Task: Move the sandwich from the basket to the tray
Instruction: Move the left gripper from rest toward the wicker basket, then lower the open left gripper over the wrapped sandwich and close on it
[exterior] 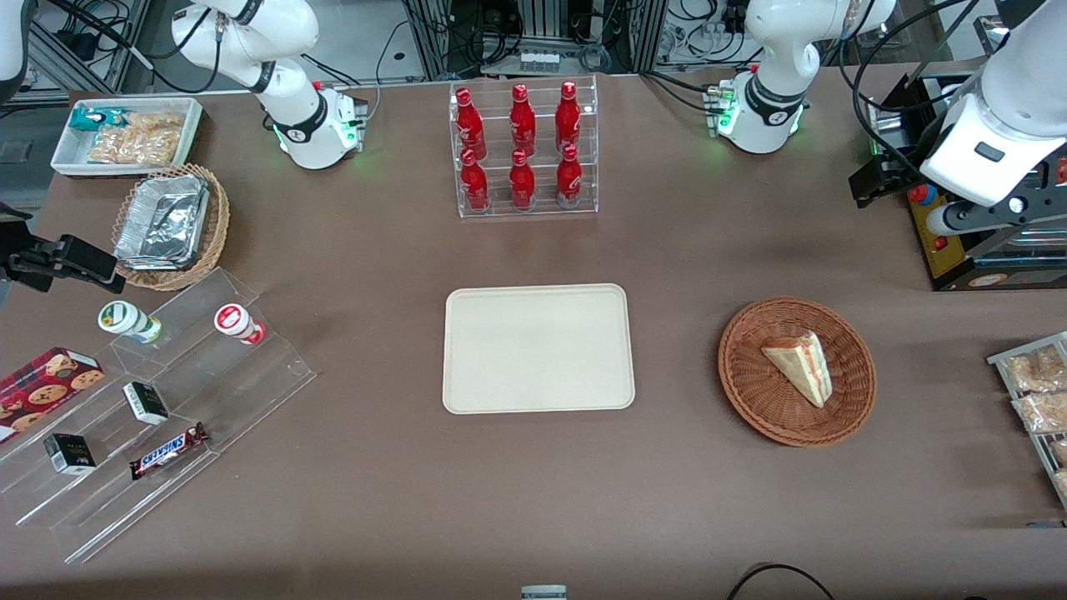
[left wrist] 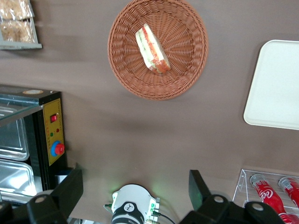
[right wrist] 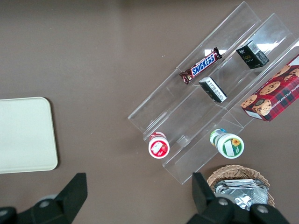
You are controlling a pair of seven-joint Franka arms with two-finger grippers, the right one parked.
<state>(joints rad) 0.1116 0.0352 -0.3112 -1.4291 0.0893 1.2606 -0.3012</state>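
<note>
The sandwich (exterior: 802,367) lies in the basket (exterior: 750,392), a little toward the basket's 1 o'clock in the front view, its layered red-and-green edge facing 3 o'clock and its point aimed at about 5 o'clock. The basket sits on the table (exterior: 375,517) at 3 o'clock from the tray (exterior: 538,348), apart from it with bare tabletop between.

The left gripper (left wrist: 135,189) hangs high, well apart from the sandwich (left wrist: 152,48) and basket (left wrist: 126,70), farther from the front camera than the basket and toward the working arm's end of the table. Its two fingers (left wrist: 198,186) are spread wide with nothing between them; through the gap shows an arm's base (left wrist: 133,207). In the front view the gripper (exterior: 875,182) shows only as a dark shape beside the control box (exterior: 938,233), so its height over the table is hard to judge there.

A rack of red bottles (exterior: 523,146) stands at 12 o'clock from the tray.
</note>
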